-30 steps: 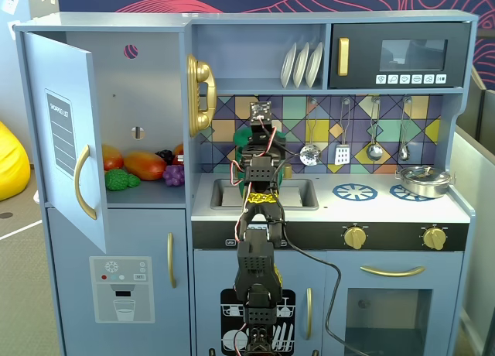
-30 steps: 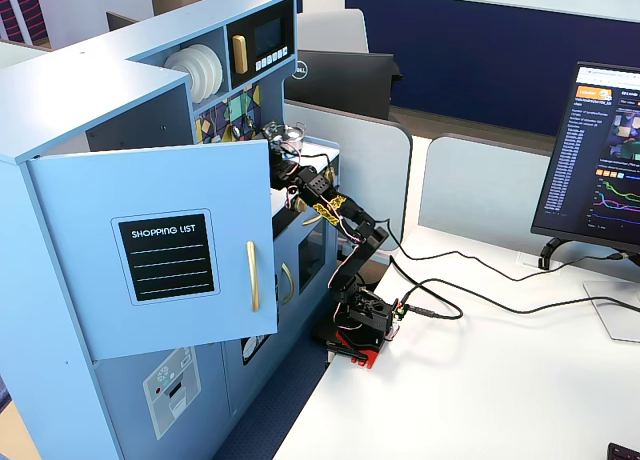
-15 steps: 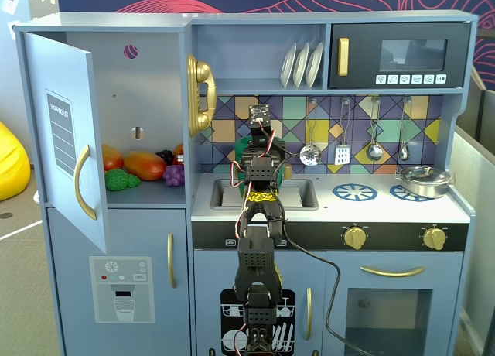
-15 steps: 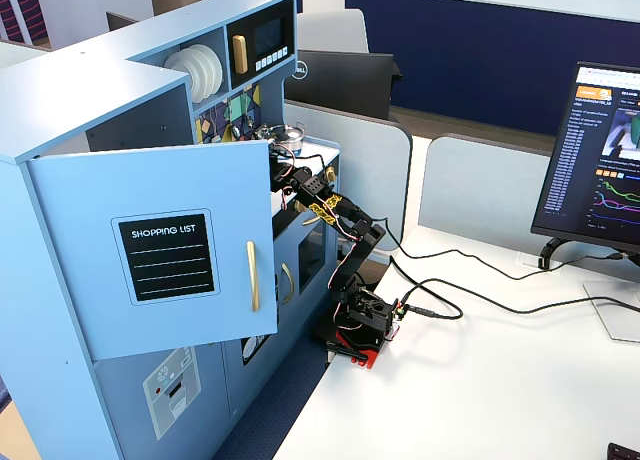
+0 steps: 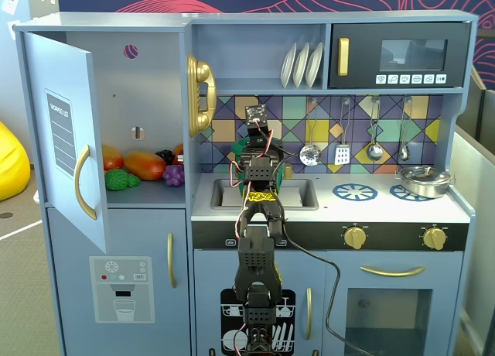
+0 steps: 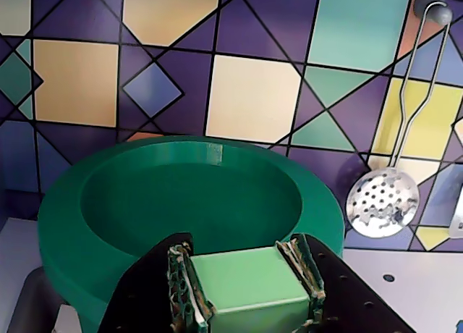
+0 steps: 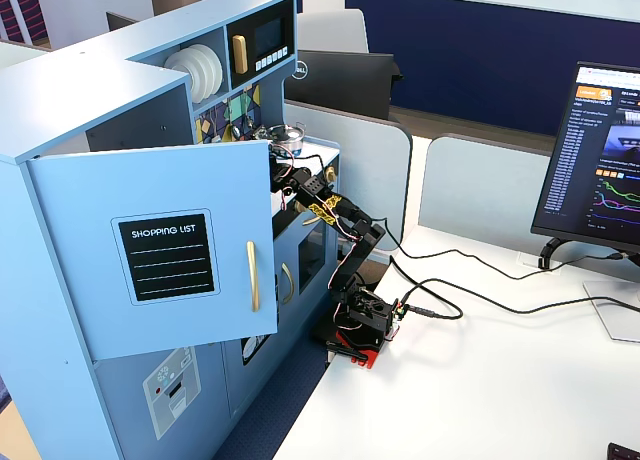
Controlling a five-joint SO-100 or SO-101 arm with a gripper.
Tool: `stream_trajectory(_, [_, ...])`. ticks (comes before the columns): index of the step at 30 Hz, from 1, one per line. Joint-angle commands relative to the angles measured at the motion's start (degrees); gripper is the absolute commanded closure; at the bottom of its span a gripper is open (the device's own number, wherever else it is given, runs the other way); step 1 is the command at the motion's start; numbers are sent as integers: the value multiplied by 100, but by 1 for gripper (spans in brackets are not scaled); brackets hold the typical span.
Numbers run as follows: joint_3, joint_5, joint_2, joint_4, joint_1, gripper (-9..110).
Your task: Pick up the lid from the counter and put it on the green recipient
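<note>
In the wrist view my gripper (image 6: 246, 289) is shut on the light-green square knob of the lid (image 6: 246, 279). Beyond the knob spreads a dark-green round shape with a thick rim and a shallow hollow. Its wall drops away at the lower left, so I take it for the green recipient (image 6: 65, 235). I cannot tell where the lid's disc ends and the pot's rim begins. In a fixed view the arm (image 5: 259, 174) reaches over the sink to the back wall, with a bit of dark green (image 5: 237, 148) showing beside it.
The sink (image 5: 298, 193) lies under the arm. A slotted spoon (image 6: 381, 203) hangs on the tiled wall just to the right. A silver pot (image 5: 424, 179) sits on the right burner, beside a blue burner ring (image 5: 354, 191). The fridge door (image 5: 66, 139) stands open on the left.
</note>
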Motion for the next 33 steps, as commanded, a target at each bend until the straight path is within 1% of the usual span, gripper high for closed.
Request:
stream_trajectory(1, [-114,-53,35,-79,88,102])
stream_trajectory(9, [0,0,88,-9,193,102])
stream_trajectory(20, [97,316,114,185,272,102])
stream_trajectory(22, [97,483,132,167,272,98])
stream_trajectory(26, [88,765,132,79,272,81])
stream_trajectory(28, [79,826,132,35,255,75])
stream_trajectory(33, [9,932,132,-70,185,69])
